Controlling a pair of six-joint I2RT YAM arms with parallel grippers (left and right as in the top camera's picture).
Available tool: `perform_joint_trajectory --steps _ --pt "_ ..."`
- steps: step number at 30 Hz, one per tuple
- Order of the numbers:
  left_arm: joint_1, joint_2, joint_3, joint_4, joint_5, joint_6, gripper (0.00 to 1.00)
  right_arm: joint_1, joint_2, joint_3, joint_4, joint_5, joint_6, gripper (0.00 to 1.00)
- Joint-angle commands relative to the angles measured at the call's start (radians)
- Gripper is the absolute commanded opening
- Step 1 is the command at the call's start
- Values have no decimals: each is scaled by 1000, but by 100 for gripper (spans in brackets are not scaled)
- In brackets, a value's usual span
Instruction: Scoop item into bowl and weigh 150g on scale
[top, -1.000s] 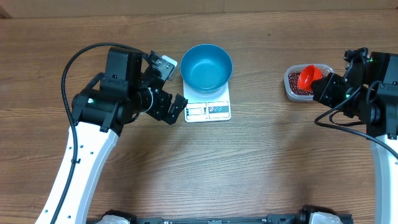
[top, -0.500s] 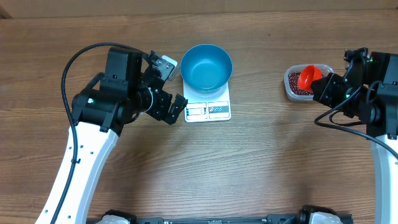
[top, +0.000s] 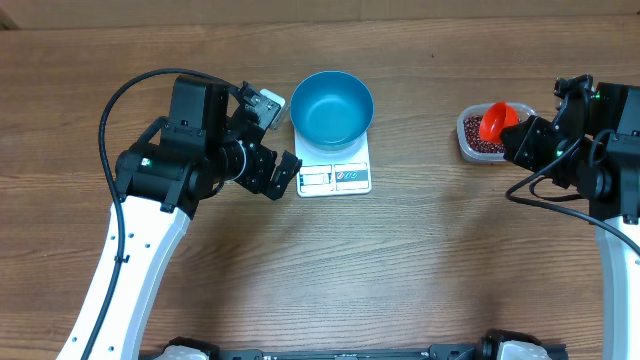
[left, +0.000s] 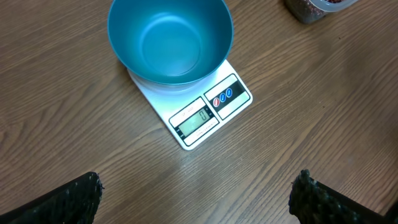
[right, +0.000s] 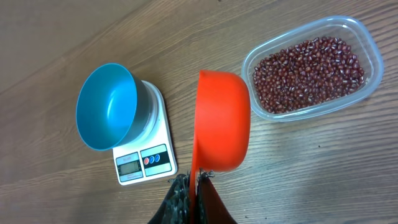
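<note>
We find nothing changed since the earlier frames: both arms sit as before. The blue bowl (top: 332, 107) stands empty on the white scale (top: 335, 176), just ahead of the left gripper (left: 196, 196), whose fingers (left: 74, 199) spread wide and touch nothing. The beans (right: 308, 73) fill the clear tub (right: 368, 42), ahead of the right gripper (right: 194, 186) and off to its right. Its fingers are pinched tight on the base of the orange scoop (right: 222, 121), which stands on edge directly beyond their tips, beside the tub.
</note>
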Motion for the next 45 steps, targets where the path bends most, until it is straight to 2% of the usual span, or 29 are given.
perform_joint_trajectory --steps 1,45 --pt "2 7 14 -2 7 15 100 -2 -7 35 14 2 -5 4" --pt "1 7 14 -2 7 15 100 -2 -7 35 -3 -8 -54 4"
